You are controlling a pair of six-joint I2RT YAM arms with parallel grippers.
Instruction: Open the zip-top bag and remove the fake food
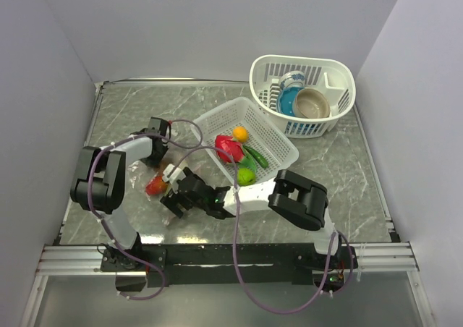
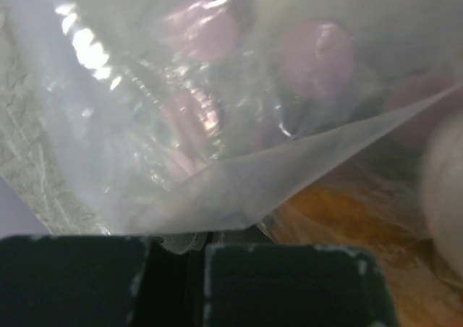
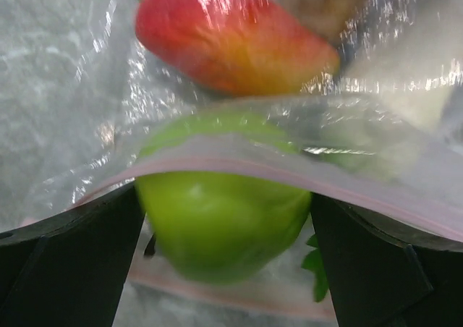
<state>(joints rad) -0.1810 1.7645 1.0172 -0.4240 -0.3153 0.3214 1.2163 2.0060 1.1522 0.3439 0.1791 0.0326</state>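
The bag (image 1: 160,197) lies on the desk (image 1: 347,197) toward the near left corner, between the two arms. The left end effector (image 2: 195,249) is closed, its fingers (image 2: 72,283) nearly together with a fold of the bag's clear film pinched between them; pinkish rounded pieces show blurred through the plastic above.

The right end effector (image 3: 224,211) is at the bag's mouth, its fingers (image 3: 65,269) standing wide apart. A green fruit (image 3: 217,233) fills the gap and touches both of them. The pink zip strip (image 3: 376,200) runs across the front of this fruit, and a red fruit (image 3: 224,37) sits deeper in the bag behind it.

More fake food (image 1: 228,147), orange, red and green, lies in a white basket (image 1: 271,135) at mid-desk. A second basket (image 1: 336,74) at the far right corner holds a blue cup (image 1: 289,95) and a tan bowl (image 1: 312,104).
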